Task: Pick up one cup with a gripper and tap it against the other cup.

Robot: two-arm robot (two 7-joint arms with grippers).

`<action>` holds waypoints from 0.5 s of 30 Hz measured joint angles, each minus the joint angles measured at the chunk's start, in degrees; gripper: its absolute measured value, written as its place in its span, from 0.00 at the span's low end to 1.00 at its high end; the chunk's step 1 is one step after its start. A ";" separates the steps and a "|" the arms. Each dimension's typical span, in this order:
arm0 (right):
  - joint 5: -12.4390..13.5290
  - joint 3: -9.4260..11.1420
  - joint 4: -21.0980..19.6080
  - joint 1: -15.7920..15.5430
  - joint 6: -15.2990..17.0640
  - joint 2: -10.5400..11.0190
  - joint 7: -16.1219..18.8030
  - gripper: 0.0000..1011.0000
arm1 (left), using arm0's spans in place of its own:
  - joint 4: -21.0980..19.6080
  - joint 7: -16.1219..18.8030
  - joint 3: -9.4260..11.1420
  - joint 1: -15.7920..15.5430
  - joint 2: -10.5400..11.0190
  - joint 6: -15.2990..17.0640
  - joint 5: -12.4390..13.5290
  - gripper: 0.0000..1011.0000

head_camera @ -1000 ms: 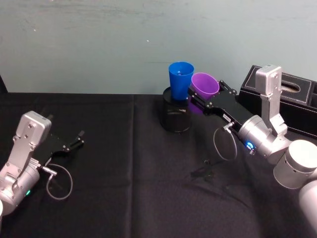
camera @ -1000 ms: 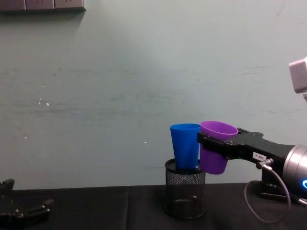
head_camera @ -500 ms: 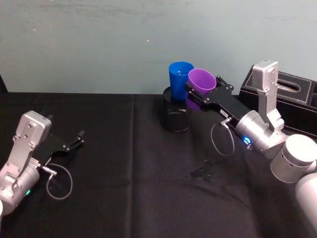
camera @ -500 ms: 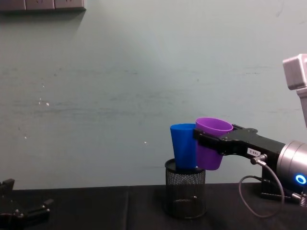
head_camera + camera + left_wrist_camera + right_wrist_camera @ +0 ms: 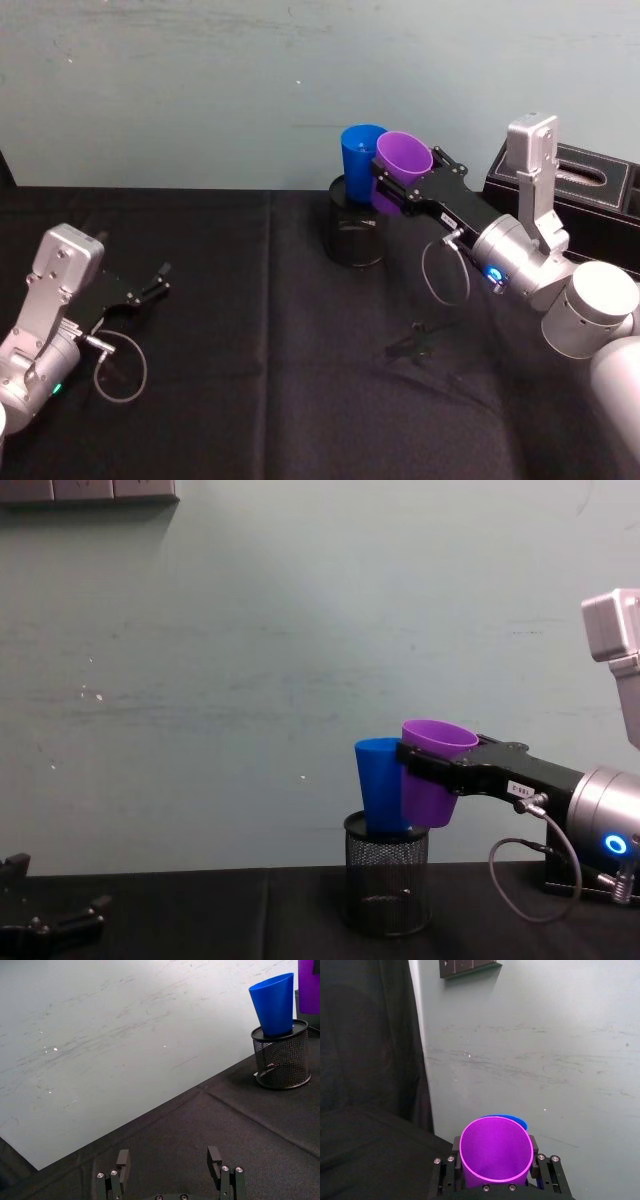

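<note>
Two cups touch: right gripper (image 5: 402, 182), clamped around the purple cup (image 5: 404, 154), holds it against the blue cup (image 5: 358, 158); left gripper (image 5: 168, 1158) lies parked, fingers apart.

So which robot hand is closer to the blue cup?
Right. The right gripper holds the purple cup right beside the blue cup, seemingly touching it. The left gripper rests far off on the table, jaws open.

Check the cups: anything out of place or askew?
The blue cup stands on the black mesh holder, not on the table. The purple cup, clamped in the right gripper, is tilted in the air, its side apparently against the blue cup. The left gripper lies open at the left. Nothing is spilled or damaged.
</note>
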 joint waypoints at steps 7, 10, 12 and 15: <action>0.54 0.14 1.47 0.80 -0.20 -0.43 0.65 0.73 | 0.00 0.00 0.00 0.00 0.00 0.00 0.00 1.00; 0.56 0.04 2.41 1.38 -0.37 -0.66 1.04 0.73 | 0.00 0.00 0.00 0.00 0.00 0.00 0.00 1.00; 0.55 -0.01 2.80 1.60 -0.46 -0.75 1.19 0.73 | 0.00 0.00 0.00 0.00 0.00 0.00 0.00 1.00; 0.65 -0.03 3.73 2.07 -0.64 -1.02 1.53 0.73 | 0.00 0.00 0.00 0.00 0.00 0.00 0.00 1.00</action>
